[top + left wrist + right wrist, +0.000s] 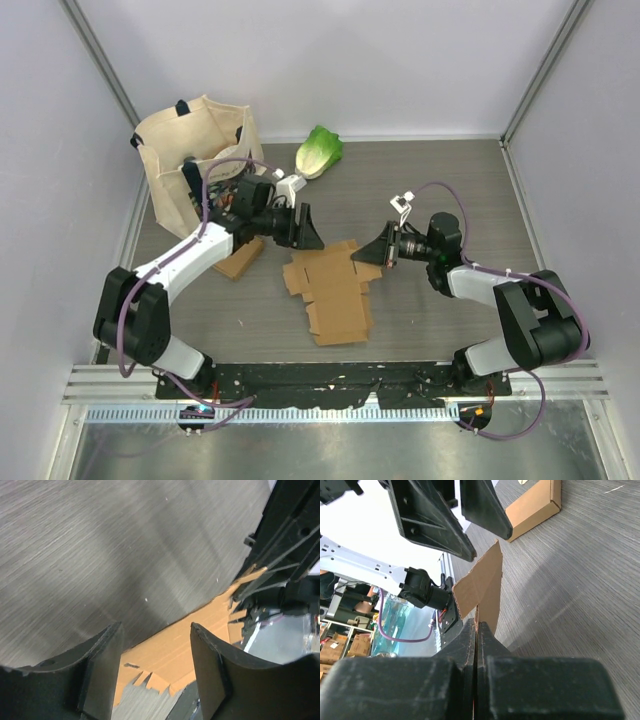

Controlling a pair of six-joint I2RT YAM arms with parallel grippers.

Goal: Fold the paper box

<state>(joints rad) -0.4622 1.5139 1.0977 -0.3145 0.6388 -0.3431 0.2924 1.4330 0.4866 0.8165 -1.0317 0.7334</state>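
The paper box [330, 290] is a flat brown cardboard blank held up above the table. My right gripper [372, 250] is shut on a flap at the blank's upper right edge. In the right wrist view that flap [482, 592] stands up, pinched between the closed fingers [476, 627]. My left gripper [305, 232] hovers over the blank's upper left edge. Its jaws stand apart in the left wrist view [156, 647], where the cardboard [172, 647] shows through the gap, beyond the fingertips and not gripped.
A second, folded cardboard box [240, 258] lies by the left arm, also in the right wrist view [532, 510]. A beige tote bag [195, 150] stands at the back left. A green lettuce toy [320, 152] lies behind the grippers.
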